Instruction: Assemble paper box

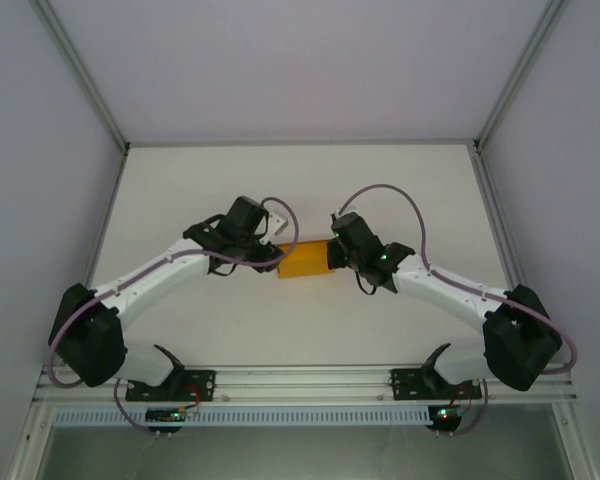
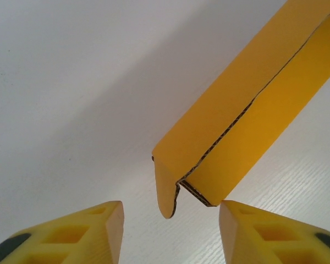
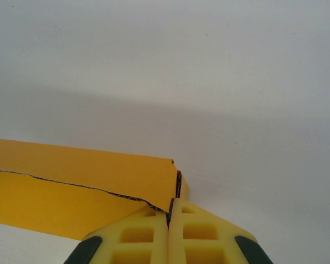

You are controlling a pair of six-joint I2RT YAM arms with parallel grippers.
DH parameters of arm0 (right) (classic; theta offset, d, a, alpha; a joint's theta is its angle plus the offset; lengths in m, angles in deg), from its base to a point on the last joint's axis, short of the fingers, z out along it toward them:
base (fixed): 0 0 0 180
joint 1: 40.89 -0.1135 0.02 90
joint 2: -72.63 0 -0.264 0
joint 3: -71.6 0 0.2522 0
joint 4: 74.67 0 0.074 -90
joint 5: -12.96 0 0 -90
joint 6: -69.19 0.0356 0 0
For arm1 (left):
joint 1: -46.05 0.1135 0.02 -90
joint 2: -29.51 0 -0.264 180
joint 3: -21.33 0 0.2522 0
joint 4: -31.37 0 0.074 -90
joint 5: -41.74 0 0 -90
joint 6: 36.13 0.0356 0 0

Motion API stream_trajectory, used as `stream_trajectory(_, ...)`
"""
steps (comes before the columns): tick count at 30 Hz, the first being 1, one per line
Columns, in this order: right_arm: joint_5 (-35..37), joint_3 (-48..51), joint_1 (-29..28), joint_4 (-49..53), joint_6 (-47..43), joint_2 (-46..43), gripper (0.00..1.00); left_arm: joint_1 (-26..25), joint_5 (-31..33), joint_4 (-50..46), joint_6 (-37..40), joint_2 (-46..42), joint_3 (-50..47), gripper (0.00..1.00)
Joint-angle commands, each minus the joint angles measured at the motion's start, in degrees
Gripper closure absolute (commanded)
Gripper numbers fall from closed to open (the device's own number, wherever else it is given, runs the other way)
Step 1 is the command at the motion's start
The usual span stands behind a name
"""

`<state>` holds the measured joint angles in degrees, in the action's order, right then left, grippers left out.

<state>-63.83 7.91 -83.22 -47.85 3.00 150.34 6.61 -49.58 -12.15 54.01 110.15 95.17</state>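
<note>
The paper box (image 1: 303, 262) is an orange-yellow folded card piece held up above the table between both arms. In the left wrist view the paper box (image 2: 247, 104) runs in from the upper right, and its rounded end flap hangs down between my fingers. My left gripper (image 2: 170, 220) is open, with the box's corner right beside the right fingertip (image 2: 231, 220). My left gripper (image 1: 271, 260) is at the box's left end. My right gripper (image 3: 169, 212) is shut on the thin end edge of the paper box (image 3: 71, 181). It holds the box's right end (image 1: 331, 262).
The white table (image 1: 300, 190) is walled by pale panels and metal frame posts at the back and sides. An aluminium rail (image 1: 300, 380) with both arm bases runs along the near edge.
</note>
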Motion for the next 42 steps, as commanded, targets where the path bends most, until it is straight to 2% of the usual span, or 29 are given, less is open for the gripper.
stream_trajectory(1, -1.73, -0.37, -0.56, 4.94, 1.24, 1.57, 1.00, -0.35, 1.65, -0.18, -1.28, 1.41, 2.53, 0.58)
stream_trajectory(6, -1.87, -0.71, -0.69, 5.47, 1.08, 1.74, 1.00, -0.63, 3.70, -0.91, -3.61, 2.59, 3.99, 0.73)
stream_trajectory(12, -1.46, -0.74, -0.72, 5.79, 0.97, 1.92, 1.00, -2.55, 5.78, -2.06, -6.22, 2.63, 4.79, 0.74)
stream_trajectory(22, -1.75, -0.78, -0.96, 5.81, 0.76, 1.70, 1.00, -2.84, 9.77, -3.34, -7.52, 5.55, 6.02, 0.78)
stream_trajectory(24, -1.63, -0.82, -0.99, 5.90, 0.71, 1.57, 1.00, -2.91, 10.05, -3.41, -7.43, 5.57, 6.24, 0.83)
stream_trajectory(29, -1.53, -0.85, -1.18, 5.72, 0.36, 1.79, 1.00, -3.10, 7.84, -3.85, -9.05, 5.18, 7.00, 0.89)
stream_trajectory(33, 0.31, -0.49, -2.08, 5.82, 0.27, 2.09, 1.00, -2.53, 4.88, -4.68, -16.59, 6.23, 7.96, 1.00)
stream_trajectory(36, 2.74, 0.29, -3.35, 5.36, -0.04, 2.40, 1.00, -1.73, 0.43, -5.56, -20.16, 7.07, 7.93, 1.00)
stream_trajectory(40, 6.11, 1.64, -5.22, 4.41, -0.38, 2.56, 1.00, -0.81, -1.16, -7.49, -23.69, 6.06, 7.68, 1.00)
stream_trajectory(42, 7.43, 1.95, -5.78, 4.27, -0.86, 2.62, 1.00, 0.13, -5.07, -7.78, -24.45, 5.26, 7.61, 1.00)
